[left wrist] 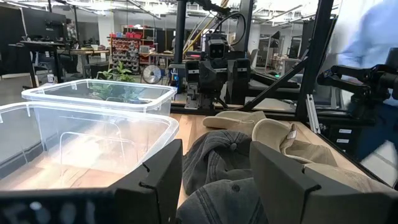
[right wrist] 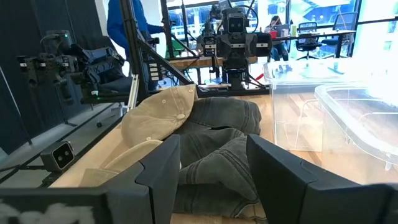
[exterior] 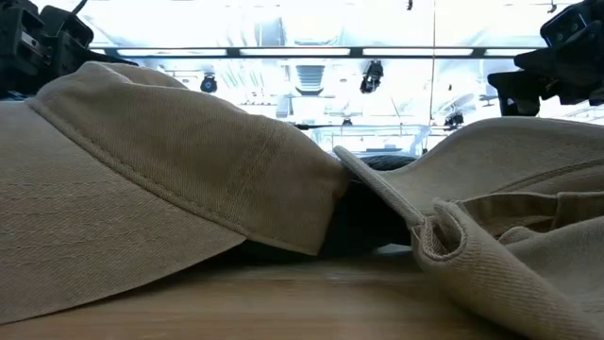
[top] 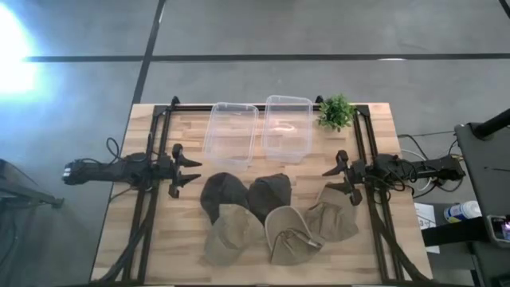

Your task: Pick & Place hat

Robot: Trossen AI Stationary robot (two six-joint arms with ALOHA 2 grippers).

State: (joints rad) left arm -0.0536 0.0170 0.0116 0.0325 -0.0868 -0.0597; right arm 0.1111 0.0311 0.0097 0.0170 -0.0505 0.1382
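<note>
Wooden table planks carry five hats bunched near the front edge: we count two dark grey hats behind three tan hats, all touching or overlapping. Behind them we see two clear plastic bins side by side, with a small green plant next to the right one. Our left gripper and right gripper flank the pile, both with fingers spread and holding nothing.
</note>
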